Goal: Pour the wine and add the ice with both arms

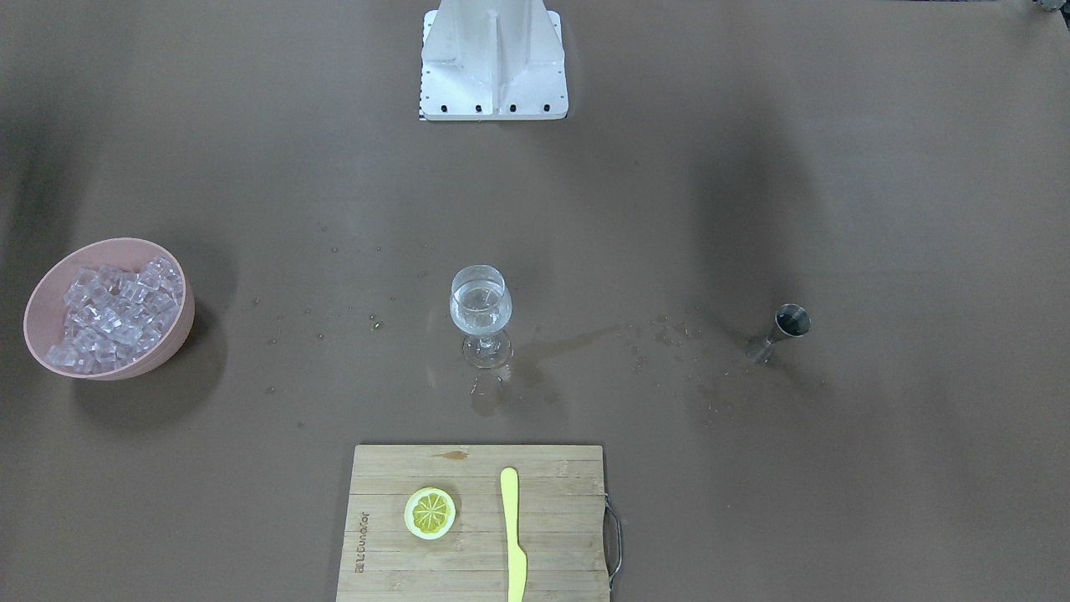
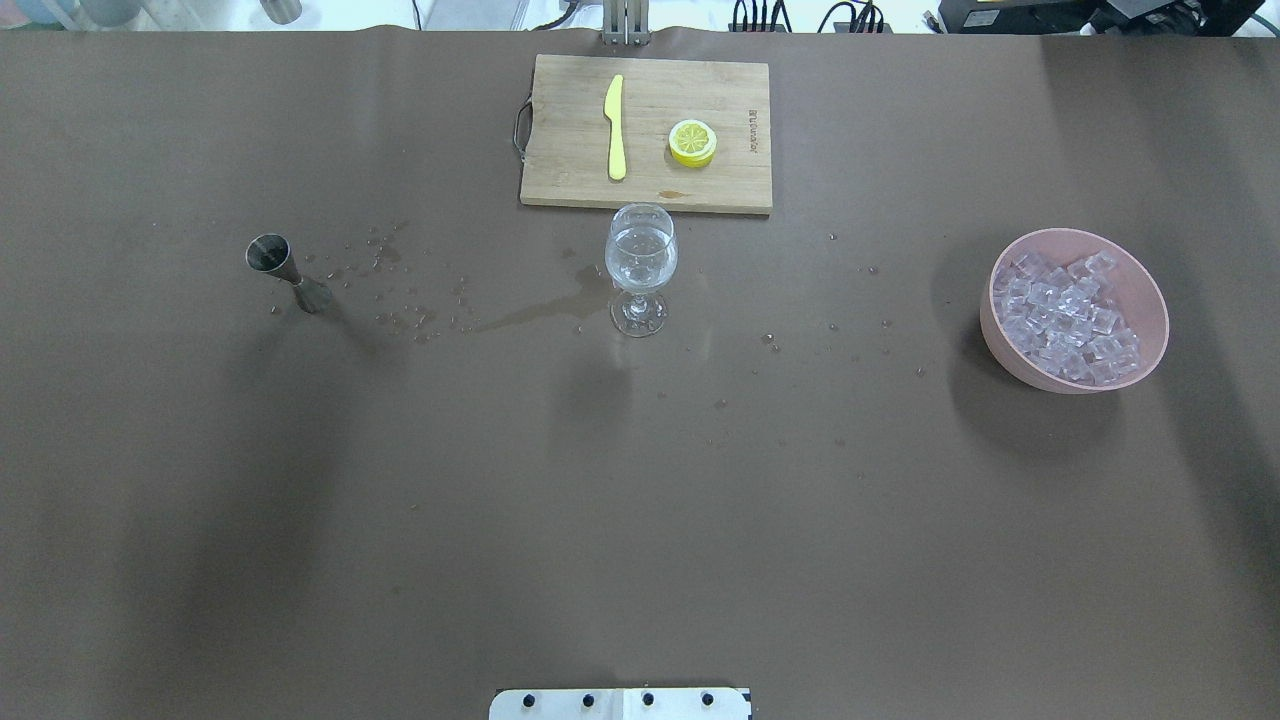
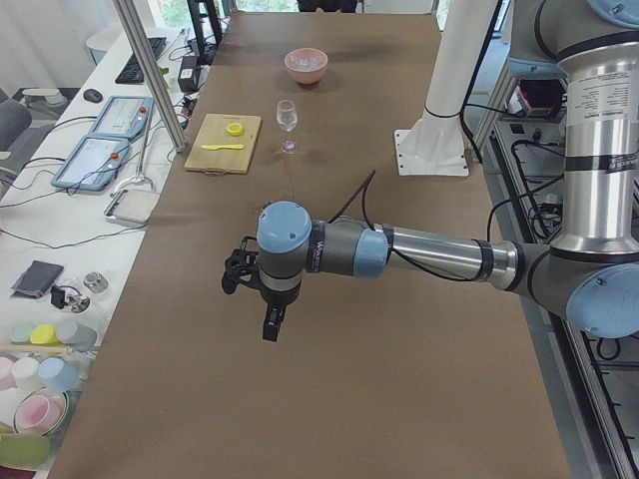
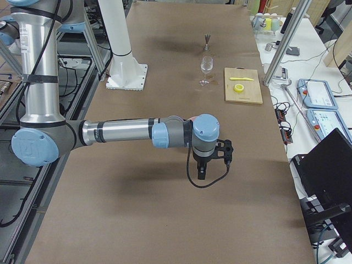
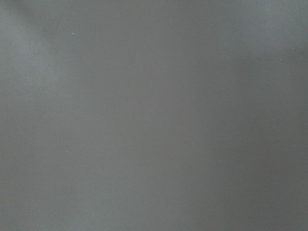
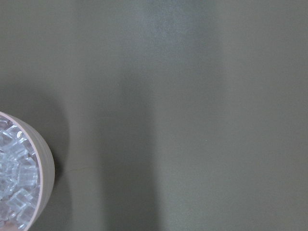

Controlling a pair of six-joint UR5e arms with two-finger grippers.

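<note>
A stemmed wine glass (image 1: 481, 313) (image 2: 640, 265) stands mid-table with a small measure of clear wine (image 2: 640, 262) in it. A steel jigger (image 1: 782, 332) (image 2: 285, 270) stands upright on the robot's left side. On its right side a pink bowl (image 1: 38, 301) (image 2: 1150, 290) holds heaped ice (image 1: 117, 313) (image 2: 1065, 320); the right wrist view shows its rim (image 6: 41, 159) at lower left. My left gripper (image 3: 270, 324) hangs over bare table, seen only from the left side. My right gripper (image 4: 202, 173) shows only from the right side. I cannot tell whether either is open or shut.
A wooden cutting board (image 1: 560, 518) at the far edge carries a lemon slice (image 1: 430, 512) and a yellow plastic knife (image 1: 512, 535). Spilled droplets and a wet streak (image 2: 530, 315) lie between jigger and glass. The white base block (image 1: 493, 63) stands at the robot's side.
</note>
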